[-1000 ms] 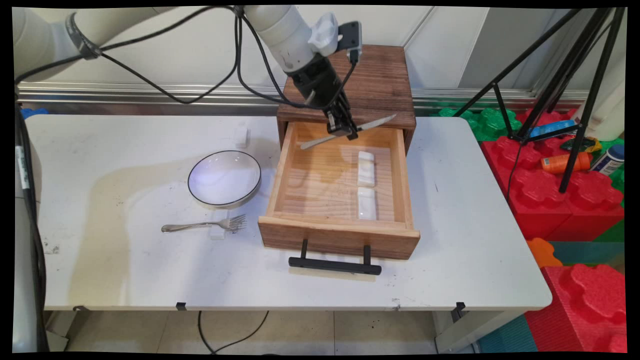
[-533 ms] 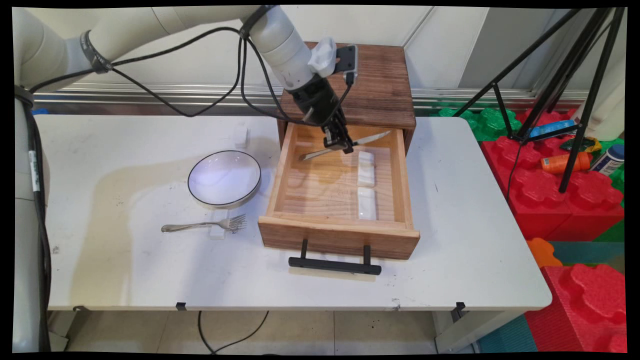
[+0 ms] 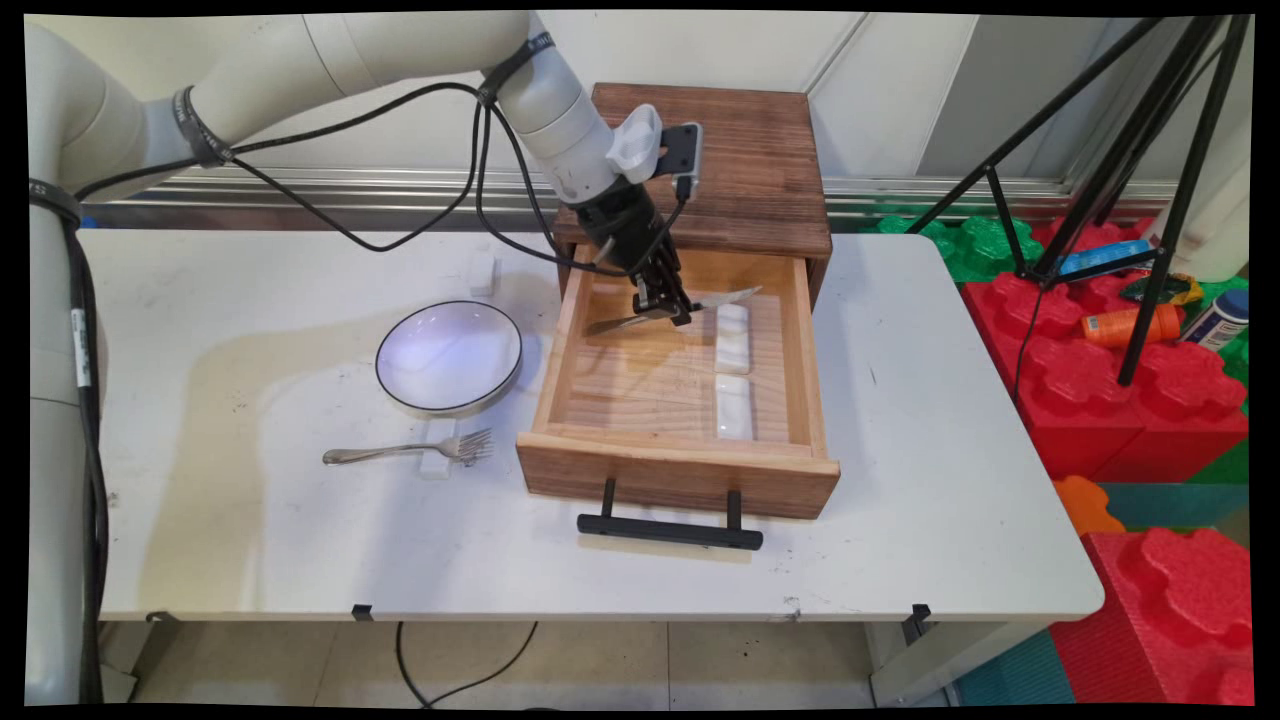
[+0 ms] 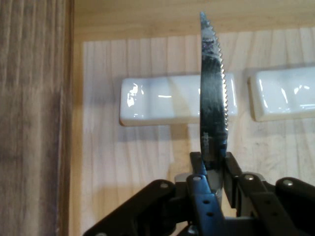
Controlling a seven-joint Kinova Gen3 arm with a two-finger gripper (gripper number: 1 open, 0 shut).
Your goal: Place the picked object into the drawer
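We saw the hand (image 3: 672,308) pinching a serrated knife (image 4: 213,98) by its middle, held low inside the open wooden drawer (image 3: 680,470) on the bench (image 3: 250,520). Its blade reached over the farther of two white rests (image 3: 732,338), with the nearer rest (image 3: 733,407) beside it. A plate (image 3: 449,356) and fork (image 3: 410,451) lay left of the drawer.

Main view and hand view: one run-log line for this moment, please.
gripper: shut on knife | place: over open drawer, above far white rest | nearby: second rest; plate, fork on table

Robot lab — tripod (image 3: 1150,190), foam blocks (image 3: 1130,400) beside table (image 3: 950,480).
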